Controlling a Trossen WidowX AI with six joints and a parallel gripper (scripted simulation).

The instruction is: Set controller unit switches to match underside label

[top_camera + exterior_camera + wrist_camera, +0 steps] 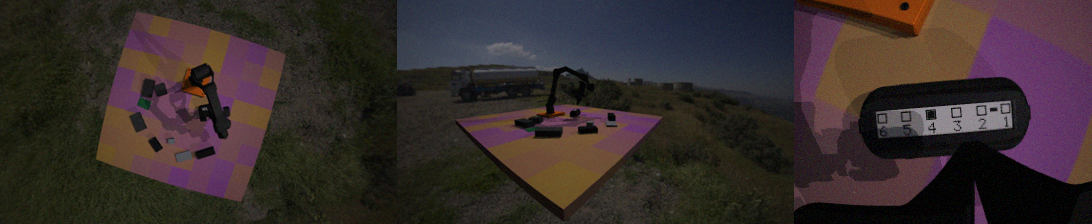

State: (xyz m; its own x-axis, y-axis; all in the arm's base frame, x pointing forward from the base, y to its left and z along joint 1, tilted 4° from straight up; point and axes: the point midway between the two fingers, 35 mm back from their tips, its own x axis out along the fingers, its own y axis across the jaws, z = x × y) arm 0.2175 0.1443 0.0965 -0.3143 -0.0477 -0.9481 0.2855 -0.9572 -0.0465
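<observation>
The dark controller unit point(203, 112) point(575, 112) point(944, 94) lies upside down near the orange base, partly under the arm in the top view. Its pale label point(944, 120) faces up in the wrist view. Read from left to right, square 6 is empty, 5 empty, 4 filled, 3 empty, 2 empty and 1 empty. A short dark dash is between squares 2 and 1. The rocker switches face down and are hidden. My gripper point(578, 104) point(970, 149) is shut and empty, raised above the unit, its tips overlapping the unit's lower edge in the wrist view.
The orange base point(188, 84) point(543, 114) point(879, 12) is close to the unit. Dark blocks point(148, 88) point(138, 122) point(155, 144) point(205, 153), a green plate point(144, 103), a light grey plate point(183, 156) and a small grey block point(171, 140) lie farther out.
</observation>
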